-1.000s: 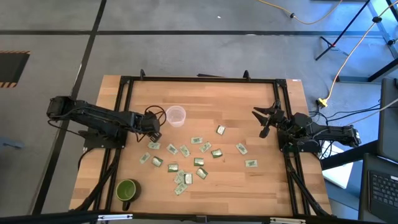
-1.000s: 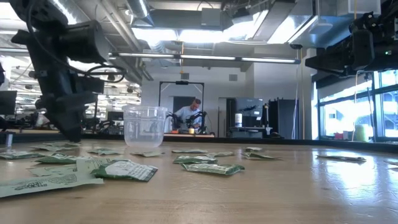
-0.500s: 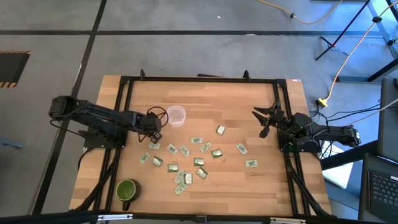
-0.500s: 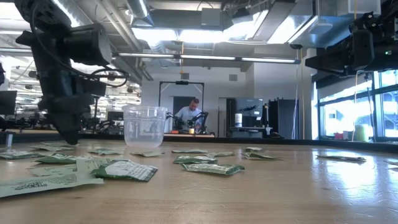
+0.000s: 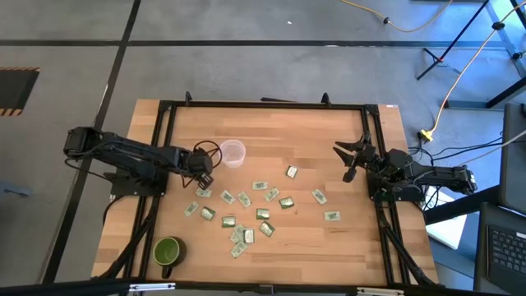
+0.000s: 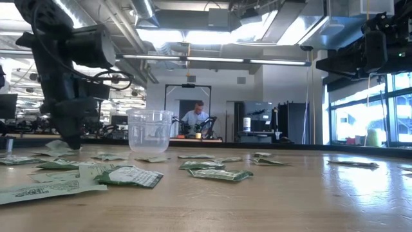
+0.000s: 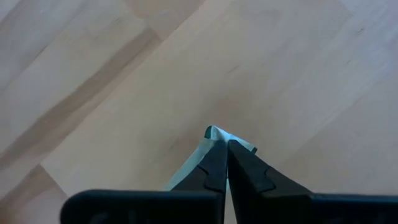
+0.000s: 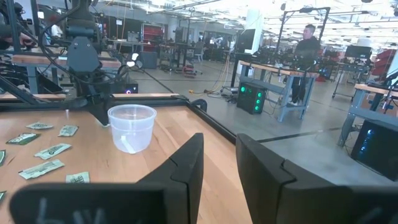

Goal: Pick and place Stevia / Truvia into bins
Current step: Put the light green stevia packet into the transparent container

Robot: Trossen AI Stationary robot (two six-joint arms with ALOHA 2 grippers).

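Your left claw (image 7: 226,144) was pressed together on one thin green-and-white paper sachet (image 7: 214,135), low over the wooden surface (image 5: 312,140), the clear plastic cup (image 5: 233,153) just beside it. The sachet looked light and floppy, so you did well to take it by an edge. Your right claw (image 5: 352,159) waited spread, well apart.

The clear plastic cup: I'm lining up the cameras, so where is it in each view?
High view: clear, whitish plastic cup, upper left of centre, beside the left gripper.
Low view: left of centre.
Left wrist view: not in it.
Right wrist view: left of centre.
Shared landmark: the left gripper, beside the cup.
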